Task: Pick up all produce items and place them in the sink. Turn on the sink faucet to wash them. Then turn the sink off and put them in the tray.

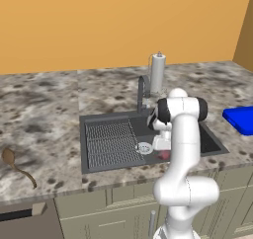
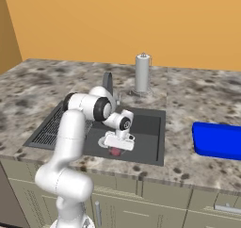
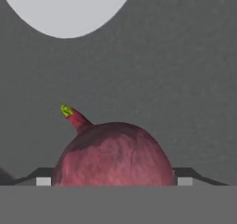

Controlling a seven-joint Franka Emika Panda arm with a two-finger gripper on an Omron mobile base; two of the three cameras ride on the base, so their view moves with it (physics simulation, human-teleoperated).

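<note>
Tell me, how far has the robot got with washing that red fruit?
Not finished yet: the red fruit already lies in the sink. In hand: the gripper is down over it, fingertips on either side; whether it grips, I can't tell. No water shows at the faucet, so whether washing has happened is unclear. Left: the blue tray holds nothing yet.

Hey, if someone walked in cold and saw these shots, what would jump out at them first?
Probably the white arm bent down into the dark grey sink, its tool right over a small red fruit on the basin floor near the round silver drain. The hand view shows that fruit close up, with a short stem tipped in green. Next, the bright blue tray on the counter right of the sink.
</note>
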